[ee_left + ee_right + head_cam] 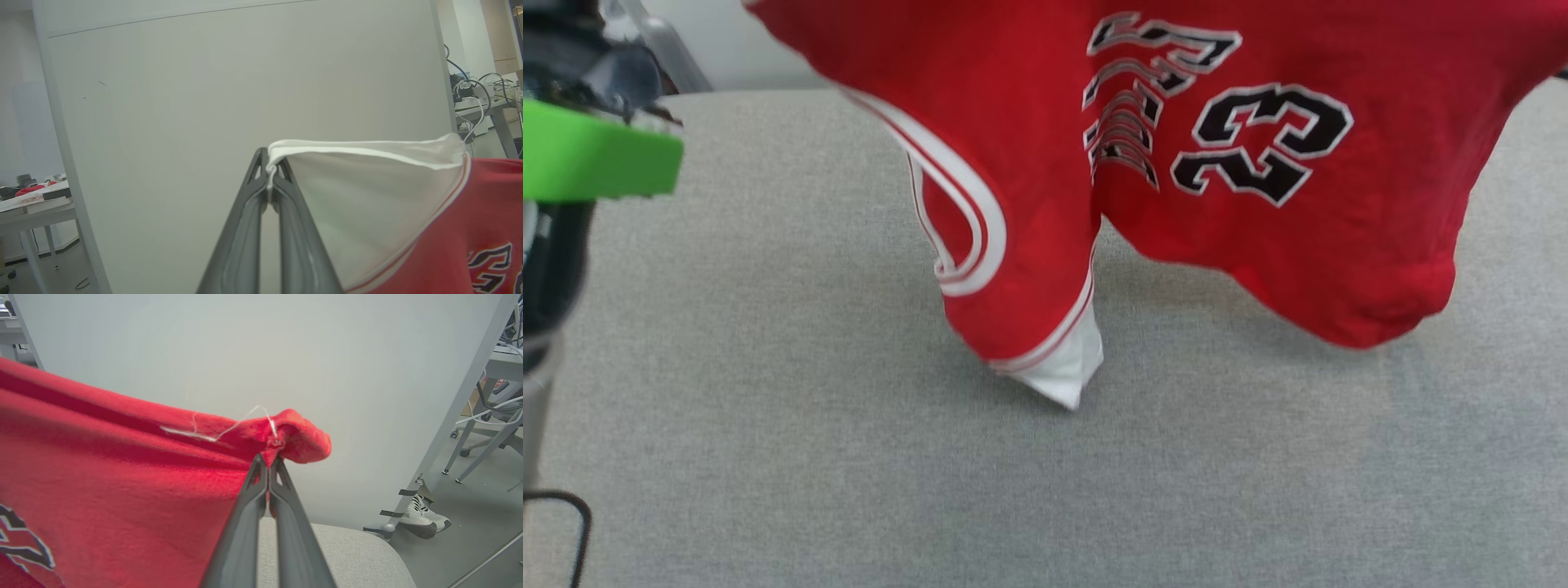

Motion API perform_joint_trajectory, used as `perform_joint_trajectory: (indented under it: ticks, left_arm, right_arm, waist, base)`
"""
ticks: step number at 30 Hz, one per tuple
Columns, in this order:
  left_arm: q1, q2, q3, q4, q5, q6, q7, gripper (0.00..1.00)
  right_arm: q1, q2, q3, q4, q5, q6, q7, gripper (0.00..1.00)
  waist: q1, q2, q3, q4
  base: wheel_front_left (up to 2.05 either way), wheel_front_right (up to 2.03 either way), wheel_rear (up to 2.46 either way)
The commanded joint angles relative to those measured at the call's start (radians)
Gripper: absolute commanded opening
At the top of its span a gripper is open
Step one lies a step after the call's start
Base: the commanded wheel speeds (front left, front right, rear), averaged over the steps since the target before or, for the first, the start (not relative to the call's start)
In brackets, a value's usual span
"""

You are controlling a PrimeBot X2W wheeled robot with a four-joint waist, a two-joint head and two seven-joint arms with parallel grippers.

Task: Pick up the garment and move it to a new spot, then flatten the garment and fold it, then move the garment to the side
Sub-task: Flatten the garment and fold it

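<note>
Number first: a big black 23 outlined in white, on its side in the head view. Left of it sits an arched word in the same black-and-white lettering, but it is creased into folds and cannot be read.

The garment is up in the air, stretched wide across the far side of the grey padded surface and sagging in the middle. It is bright red, with a looped edge of white and red stripes on its left half. A white sleeve with striped trim hangs lowest, its point down by the grey padding. Whether it touches is not clear.

The left gripper is pinched tight on the hem of a white sleeve, the cloth fanning away to the right into red. The right gripper is clamped on a bunched red corner, and a loose white thread trails from the knot of cloth.

Beyond both grips stands a plain white panel. A white shoe rests on the floor past the padding's right edge. A green block sits at far left.
</note>
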Motion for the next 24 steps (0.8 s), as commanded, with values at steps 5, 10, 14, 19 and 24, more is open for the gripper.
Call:
perform_joint_trajectory:
  ticks: [5,10,14,19,24]
  left_arm:
    - [-0.268,0.036,-0.027,0.172,0.007,-0.085,0.026,0.0]
    - [-0.465,0.027,-0.053,0.328,0.04,-0.137,0.004,0.0]
    - [-0.657,0.016,-0.081,0.489,0.095,-0.17,-0.043,0.0]
    - [-0.899,-0.012,-0.1,0.743,0.169,-0.183,-0.161,0.0]
    - [-1.101,-0.048,-0.119,0.952,0.238,-0.18,-0.32,0.0]
  right_arm:
    - [-0.23,-0.047,0.054,0.12,-0.051,-0.002,-0.034,0.0]
    - [-0.439,-0.036,0.114,0.253,-0.103,-0.002,-0.067,0.0]
    - [-0.615,-0.032,0.169,0.387,-0.155,-0.002,-0.119,0.0]
    - [-0.837,0.019,0.209,0.596,-0.236,-0.002,-0.236,0.0]
    - [-1.002,0.082,0.207,0.775,-0.325,-0.002,-0.372,0.0]
  waist:
    - [0.0,0.0,0.209,-0.001]
    - [0.0,0.0,0.307,-0.007]
    - [0.0,0.0,0.38,-0.009]
    - [0.0,0.0,0.448,-0.014]
    - [0.0,0.0,0.496,-0.015]
  base:
    - [0.0,0.0,0.0]
    - [0.0,0.0,0.0]
    - [0.0,0.0,0.0]
    - [0.0,0.0,0.0]
    - [0.0,0.0,0.0]
